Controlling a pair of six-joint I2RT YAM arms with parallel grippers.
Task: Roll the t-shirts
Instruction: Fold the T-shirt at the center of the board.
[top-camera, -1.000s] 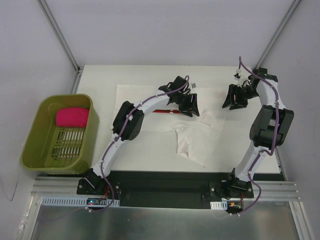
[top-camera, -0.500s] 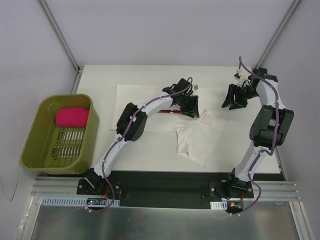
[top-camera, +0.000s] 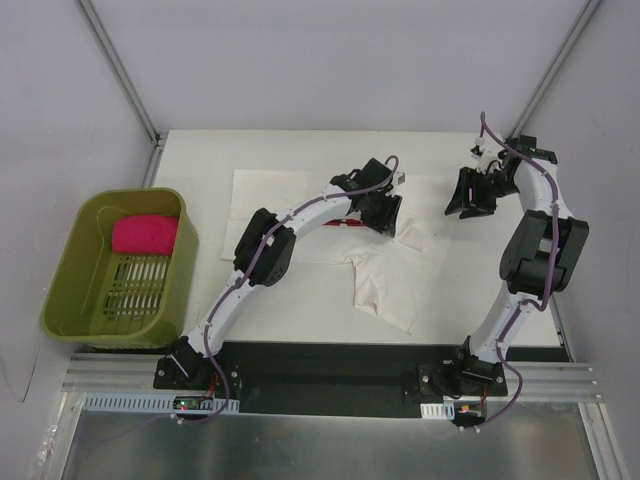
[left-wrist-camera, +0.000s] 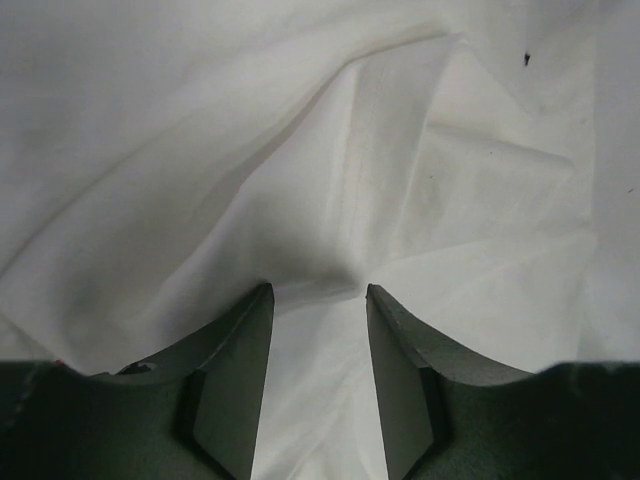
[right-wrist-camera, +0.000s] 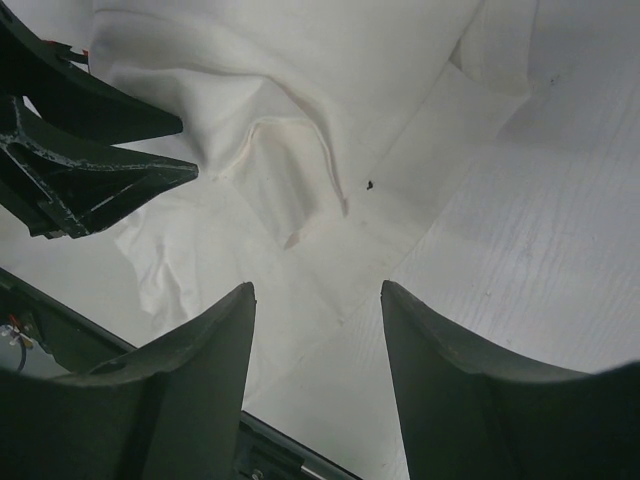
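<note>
A white t-shirt (top-camera: 290, 205) lies spread and rumpled on the table, with its right part folded down into a flap (top-camera: 390, 285). A sliver of its red print (top-camera: 340, 224) shows beside the left arm. My left gripper (top-camera: 385, 212) is open and low over the shirt's middle right. In the left wrist view its fingertips (left-wrist-camera: 262, 300) straddle a wrinkled fold of white cloth (left-wrist-camera: 400, 150), gripper midpoint (left-wrist-camera: 317, 292). My right gripper (top-camera: 465, 195) is open and empty, above the shirt's right edge (right-wrist-camera: 250, 80), gripper midpoint (right-wrist-camera: 318, 290).
An olive green basket (top-camera: 75, 235) stands at the left of the table and holds a pink rolled cloth (top-camera: 145, 233). The white table (top-camera: 300, 150) has a metal frame post at each back corner. The left gripper (right-wrist-camera: 90, 150) shows in the right wrist view.
My left gripper has moved a little down toward the shirt. The right arm has barely moved.
</note>
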